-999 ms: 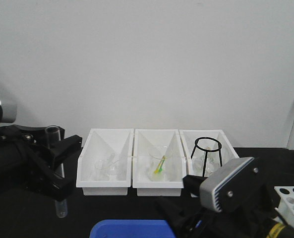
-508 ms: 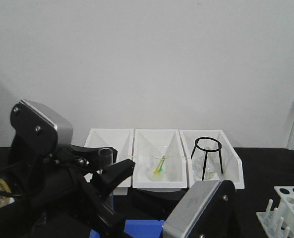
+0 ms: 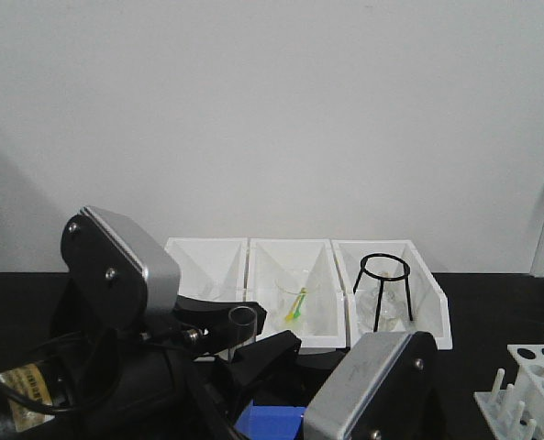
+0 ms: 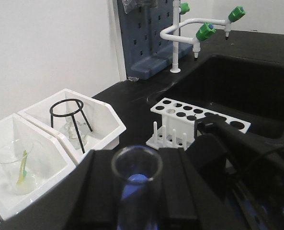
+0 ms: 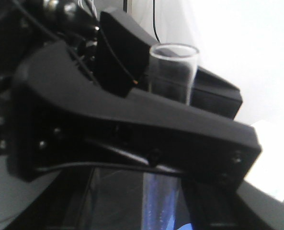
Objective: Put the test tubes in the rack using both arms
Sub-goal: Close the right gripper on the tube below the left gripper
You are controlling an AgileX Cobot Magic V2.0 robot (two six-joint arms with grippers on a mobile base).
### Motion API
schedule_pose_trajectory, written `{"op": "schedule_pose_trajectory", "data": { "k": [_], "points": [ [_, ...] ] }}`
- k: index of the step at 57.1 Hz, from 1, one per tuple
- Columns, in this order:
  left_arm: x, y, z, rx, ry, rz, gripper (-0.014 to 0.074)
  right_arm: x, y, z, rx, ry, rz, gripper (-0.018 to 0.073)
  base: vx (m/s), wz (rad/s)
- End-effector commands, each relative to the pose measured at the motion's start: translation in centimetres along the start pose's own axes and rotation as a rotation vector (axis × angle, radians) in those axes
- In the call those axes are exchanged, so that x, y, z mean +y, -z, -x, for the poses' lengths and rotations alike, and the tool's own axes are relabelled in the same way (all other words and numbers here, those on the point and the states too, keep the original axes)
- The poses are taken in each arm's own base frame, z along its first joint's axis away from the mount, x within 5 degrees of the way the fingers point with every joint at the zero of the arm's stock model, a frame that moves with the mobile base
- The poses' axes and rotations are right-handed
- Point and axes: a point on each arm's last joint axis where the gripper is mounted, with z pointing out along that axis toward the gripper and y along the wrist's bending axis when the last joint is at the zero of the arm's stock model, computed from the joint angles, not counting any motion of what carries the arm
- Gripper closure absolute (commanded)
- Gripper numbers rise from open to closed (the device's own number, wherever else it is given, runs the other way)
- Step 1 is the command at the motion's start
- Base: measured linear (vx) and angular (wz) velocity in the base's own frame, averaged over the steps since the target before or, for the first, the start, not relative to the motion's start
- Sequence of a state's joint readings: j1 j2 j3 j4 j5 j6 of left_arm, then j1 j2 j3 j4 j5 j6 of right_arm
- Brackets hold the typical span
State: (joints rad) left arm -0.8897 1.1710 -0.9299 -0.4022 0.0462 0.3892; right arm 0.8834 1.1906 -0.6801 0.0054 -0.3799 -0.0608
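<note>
My left gripper (image 4: 136,160) is shut on a clear test tube (image 4: 136,167), held upright with its open rim between the two black fingers. In the front view the tube (image 3: 242,321) sits above the blue tray, in front of the bins. In the right wrist view the left gripper's finger (image 5: 146,124) crosses the frame, the tube's rim (image 5: 173,62) stands above it, and the tube's lower part hangs between my right gripper's (image 5: 146,203) spread fingers. The white rack (image 4: 199,117) stands right of the bins, also at the front view's lower right (image 3: 528,385). The right arm's grey housing (image 3: 372,385) is low at centre.
Three white open-front bins (image 3: 205,252) line the back: one hidden behind the left arm, one with a beaker and green-yellow stick (image 3: 296,304), one with a black wire tripod (image 3: 383,284). A blue tray (image 3: 272,422) lies in front. A black sink (image 4: 247,86) and tap (image 4: 189,31) lie beyond the rack.
My left arm has swung right from the far left to the centre, carrying the tube. The right arm moved left and low a second ago, then held still.
</note>
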Motion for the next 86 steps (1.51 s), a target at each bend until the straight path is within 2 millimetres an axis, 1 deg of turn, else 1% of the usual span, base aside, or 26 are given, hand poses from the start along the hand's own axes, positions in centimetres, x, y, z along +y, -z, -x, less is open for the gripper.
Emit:
{"op": "schedule_pose_trajectory", "data": {
  "k": [1,6,11,17,21,22,30,70,86],
  "points": [
    [0.04,0.84,2.35,-0.132,0.016,0.021,0.0617,-0.13,0.24,2.41,-0.14,-0.001,-0.008,0.0128,0.0,0.0],
    [0.03,0.84,2.33,-0.129,0.016,0.02,0.0617,-0.13,0.24,2.41,-0.14,-0.001,-0.008,0.0157,0.0,0.0],
    [0.01,0.83,2.29,-0.125,0.016,0.018,0.0617,-0.13,0.24,2.41,-0.14,-0.001,-0.008,0.0215,0.0,0.0],
    [0.01,0.83,2.28,-0.124,0.016,0.018,0.0617,-0.13,0.24,2.41,-0.14,-0.001,-0.008,0.0317,0.0,0.0],
    [-0.01,0.83,2.22,-0.118,0.016,0.015,0.0617,-0.13,0.23,2.4,-0.139,-0.001,-0.008,0.0394,0.0,0.0],
    [-0.02,0.83,2.22,-0.117,0.016,0.015,0.0617,-0.13,0.23,2.4,-0.139,-0.001,-0.008,0.0428,0.0,0.0],
    [-0.06,0.81,2.12,-0.106,0.016,0.01,0.0617,-0.13,0.23,2.38,-0.137,-0.001,-0.008,0.0573,0.0,0.0],
    [-0.08,0.81,2.07,-0.1,0.019,0.008,0.0617,-0.13,0.23,2.38,-0.136,-0.001,-0.008,0.0566,0.0,0.0],
    [-0.06,0.81,2.12,-0.106,0.046,0.009,0.0617,-0.13,0.23,2.38,-0.136,-0.001,-0.008,0.0566,0.0,0.0]
  ]
}}
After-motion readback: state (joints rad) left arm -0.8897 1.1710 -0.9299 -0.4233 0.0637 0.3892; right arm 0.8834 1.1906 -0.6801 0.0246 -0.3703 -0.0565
